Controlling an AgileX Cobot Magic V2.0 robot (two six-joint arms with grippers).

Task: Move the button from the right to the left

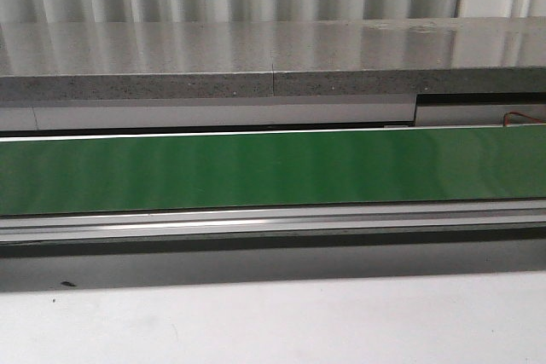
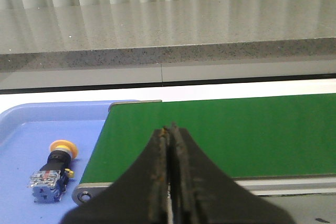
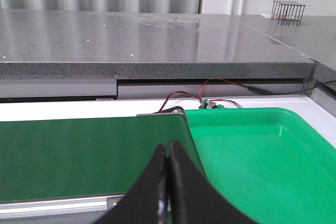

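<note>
One button (image 2: 54,172) seen lying in blue tray (image 2: 21,129), beside belt (image 2: 226,135) end, ahead of left claw (image 2: 170,129) and apart. One green tray (image 3: 262,156) seen by right claw (image 3: 168,148). Both claws pressed closed, nothing held.

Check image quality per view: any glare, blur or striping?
Front view: vertical striping across the green conveyor belt, soft overall. Left wrist view: sharper, the button on the blue tray is legible. Right wrist view: sheen on the grey countertop.
</note>
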